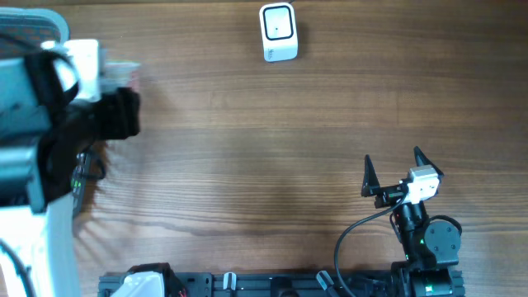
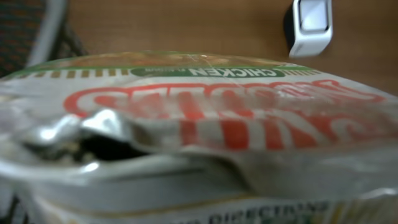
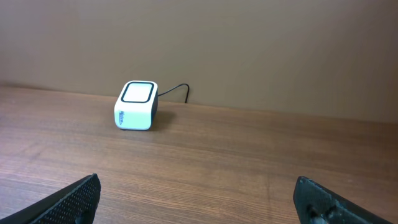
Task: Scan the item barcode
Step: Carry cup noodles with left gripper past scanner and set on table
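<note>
Where the overhead cam looks down, scanner (image 1: 278, 31): white box w/ dark top window, at far edge of bench (image 1: 247, 165), roughly centre.
Overhead, L pincer (image 1: 115, 99): far L, high up + close to cam, big and blurred; fingers can't be made out here.
Overhead, noodle cup (image 1: 124, 73): pale blurred shape at tip of L pincer, up off bench, well apart from scanner, on its L.
Overhead, R pincer (image 1: 393, 165): near edge, R side, jaws wide apart, empty; tips aim toward far edge.
L wrist, noodle cup (image 2: 205, 124): fills nearly whole view, v. close to cam. Foil lid is crumpled + partly torn at L, dark gap under it. Red lettering + green band reading "CHICKEN", both upside down; "DIRECTIONS" on side at bottom.
L wrist, L pincer: fingers hidden by cup. Cup hangs above bench right in front of cam, so pincer reads as clamped on it.
L wrist, scanner (image 2: 310, 25): top R, on bench beyond cup, window up.
R wrist, R pincer (image 3: 196, 180): black fingertips at both bottom corners, far apart, empty; bare bench btwn them.
R wrist, scanner (image 3: 137, 104): ahead, L of centre, upright on bench; dark cable (image 3: 177, 90) runs off behind it.
</note>
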You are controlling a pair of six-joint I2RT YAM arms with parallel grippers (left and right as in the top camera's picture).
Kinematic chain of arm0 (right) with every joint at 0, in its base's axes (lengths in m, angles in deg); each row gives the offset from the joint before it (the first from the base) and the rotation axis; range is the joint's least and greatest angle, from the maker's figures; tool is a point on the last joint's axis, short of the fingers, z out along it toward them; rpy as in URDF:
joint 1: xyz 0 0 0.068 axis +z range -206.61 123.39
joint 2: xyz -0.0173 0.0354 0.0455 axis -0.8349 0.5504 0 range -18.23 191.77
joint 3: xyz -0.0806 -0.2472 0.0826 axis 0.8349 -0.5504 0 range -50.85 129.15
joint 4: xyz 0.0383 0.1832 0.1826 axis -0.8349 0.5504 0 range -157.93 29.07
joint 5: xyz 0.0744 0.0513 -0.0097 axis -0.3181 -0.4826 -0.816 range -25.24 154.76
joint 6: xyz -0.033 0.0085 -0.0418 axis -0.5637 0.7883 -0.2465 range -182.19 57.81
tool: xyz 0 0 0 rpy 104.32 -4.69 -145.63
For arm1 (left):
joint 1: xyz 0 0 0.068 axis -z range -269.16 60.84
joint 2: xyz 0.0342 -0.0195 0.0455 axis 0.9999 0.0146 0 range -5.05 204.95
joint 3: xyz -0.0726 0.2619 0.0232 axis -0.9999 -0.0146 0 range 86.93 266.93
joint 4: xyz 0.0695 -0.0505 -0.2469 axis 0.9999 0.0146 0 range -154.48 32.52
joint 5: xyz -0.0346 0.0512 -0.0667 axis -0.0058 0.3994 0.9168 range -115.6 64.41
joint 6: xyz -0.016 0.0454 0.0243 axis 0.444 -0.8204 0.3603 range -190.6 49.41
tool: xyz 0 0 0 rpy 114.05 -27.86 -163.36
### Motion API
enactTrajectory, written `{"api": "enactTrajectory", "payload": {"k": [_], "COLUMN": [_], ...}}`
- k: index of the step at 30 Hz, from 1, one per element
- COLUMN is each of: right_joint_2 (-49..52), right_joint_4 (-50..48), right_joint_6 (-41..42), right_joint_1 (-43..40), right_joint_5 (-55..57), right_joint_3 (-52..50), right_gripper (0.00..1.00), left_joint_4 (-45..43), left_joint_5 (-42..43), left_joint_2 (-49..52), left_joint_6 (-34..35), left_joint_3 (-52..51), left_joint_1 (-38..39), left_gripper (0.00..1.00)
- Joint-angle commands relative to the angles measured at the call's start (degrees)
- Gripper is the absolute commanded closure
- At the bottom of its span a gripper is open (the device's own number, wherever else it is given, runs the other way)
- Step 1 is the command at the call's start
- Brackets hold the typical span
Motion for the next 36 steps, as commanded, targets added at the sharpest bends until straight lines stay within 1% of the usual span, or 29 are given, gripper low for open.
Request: {"api": "enactTrajectory", "payload": {"k": [1,7,9,11,12,15,18,22,27,29,31,32,34,35,36], "right_joint_2": [-0.24,-0.24,-0.24,-0.24,-0.24,-0.24,-0.24,-0.24,-0.24,-0.24,-0.24,-0.24,-0.24,-0.24,-0.24], "right_joint_4": [-0.28,-0.28,-0.28,-0.28,-0.28,-0.28,-0.28,-0.28,-0.28,-0.28,-0.28,-0.28,-0.28,-0.28,-0.28], "right_joint_6": [-0.66,-0.68,-0.66,-0.66,-0.68,-0.66,-0.68,-0.66,-0.66,-0.68,-0.68,-0.66,-0.66,-0.68,-0.68], "right_joint_1": [-0.31,-0.31,-0.31,-0.31,-0.31,-0.31,-0.31,-0.31,-0.31,-0.31,-0.31,-0.31,-0.31,-0.31,-0.31], "right_joint_5": [-0.7,-0.7,-0.7,-0.7,-0.7,-0.7,-0.7,-0.7,-0.7,-0.7,-0.7,-0.7,-0.7,-0.7,-0.7], "right_joint_3": [-0.04,-0.04,-0.04,-0.04,-0.04,-0.04,-0.04,-0.04,-0.04,-0.04,-0.04,-0.04,-0.04,-0.04,-0.04], "right_gripper": [0.0,0.0,0.0,0.01,0.0,0.0,0.0,0.0,0.0,0.0,0.0,0.0,0.0,0.0,0.0], "left_joint_4": [0.07,-1.09,-2.49,-5.03,-6.23,-11.61,-17.11,-17.4,-19.32,-20.57,-21.73,-21.84,-22.12,-22.14,-22.14], "left_joint_5": [-7.54,-6.19,-5.55,-2.05,0.09,6.86,7.3,9.57,10.38,9.62,9.25,9.2,9.25,9.25,9.22], "left_joint_2": [5.49,17.53,22.18,27.52,29.57,36.96,44.22,49.79,50.36,50.38,50.38,50.38,50.38,50.38,50.38], "left_joint_6": [4.76,6.05,6.03,6.03,6.03,6.47,8.81,9.49,9.49,9.49,9.49,9.46,9.46,9.44,9.42], "left_joint_3": [0.15,0.15,0.15,0.15,0.15,0.15,0.15,-0.04,-1.38,-1.97,-2.95,-3.04,-3.06,-3.06,-3.06], "left_joint_1": [5.9,15.17,19.15,22.71,23.8,26.99,29.79,33.79,43.06,45.35,47.12,47.56,47.95,47.95,47.93], "left_gripper": [0.26,0.24,0.22,0.21,0.22,0.29,0.3,0.28,0.25,0.25,0.21,0.18,0.05,0.0,0.0]}}
